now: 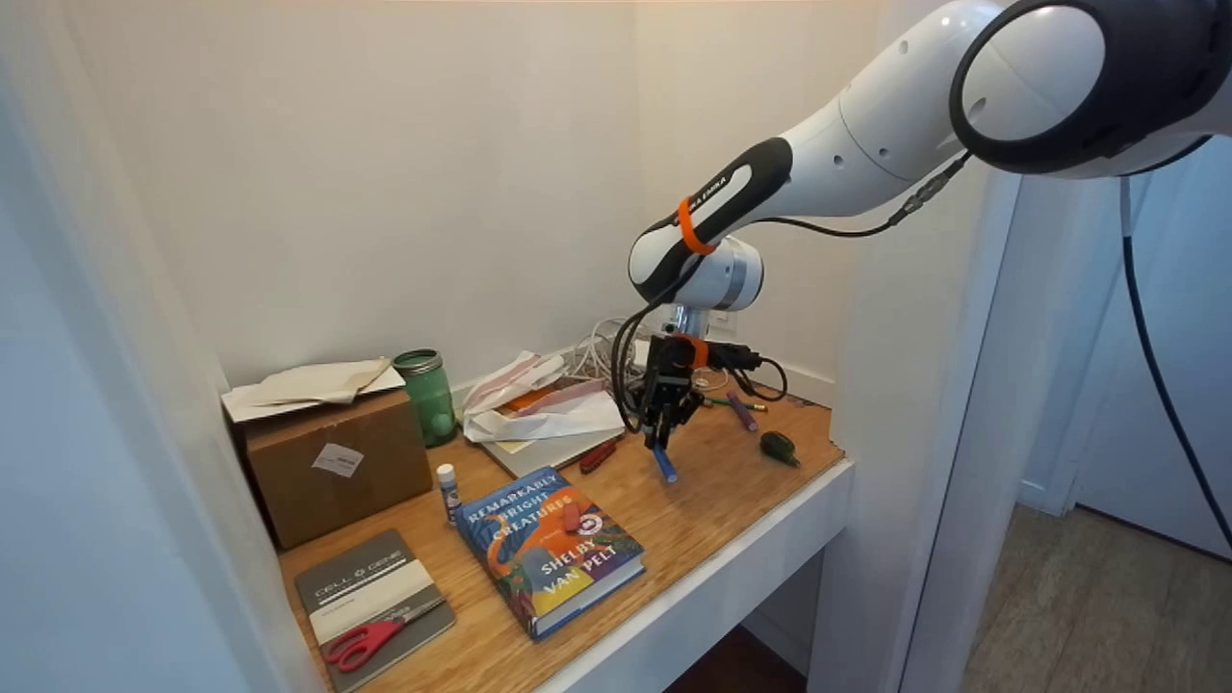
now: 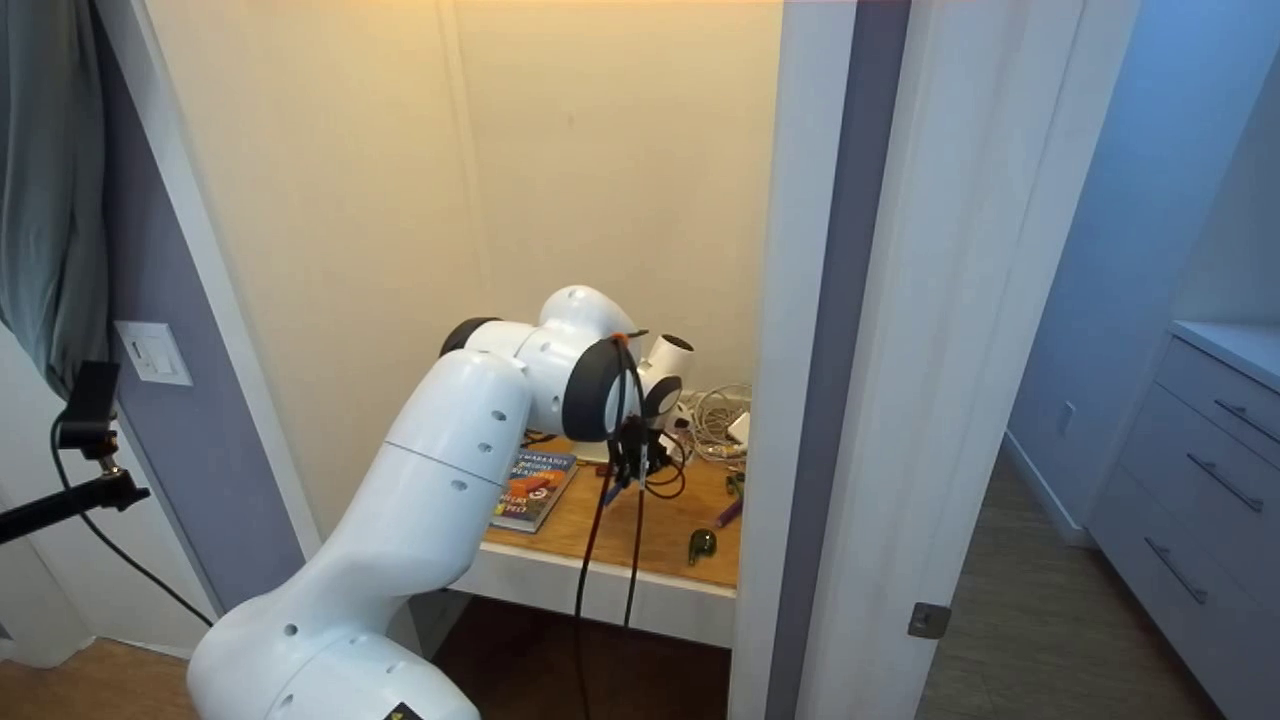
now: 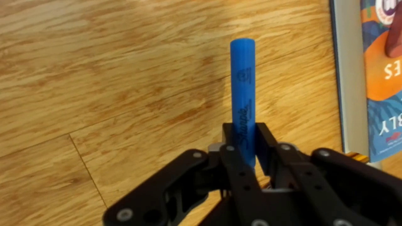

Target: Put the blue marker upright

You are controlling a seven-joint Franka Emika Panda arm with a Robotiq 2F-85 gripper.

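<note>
This looks like a home, with a walled recess [image 1: 423, 164] set up as a study corner; a wood-topped, white-fronted bench [image 1: 727, 481] spans the recess and carries a hardcover book [image 1: 549, 549], Remarkably Bright Creatures, a Cell & Gene notebook [image 1: 371, 577], red-handled scissors [image 1: 388, 628], a green mason-style jar [image 1: 424, 399] and a cardboard box [image 1: 380, 481]; a tangle of white cables [image 2: 716, 428] lies at its back; in an exterior view a grey curtain [image 2: 50, 200] hangs beside a light switch [image 2: 155, 352], and a cabinet of drawers [image 2: 1165, 485] with bar handles stands on wood-look flooring [image 2: 1050, 600].

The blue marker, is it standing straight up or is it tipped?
Tipped, not upright: in both exterior views the blue marker slants, and the wrist view shows the fingers gripping it.
</note>
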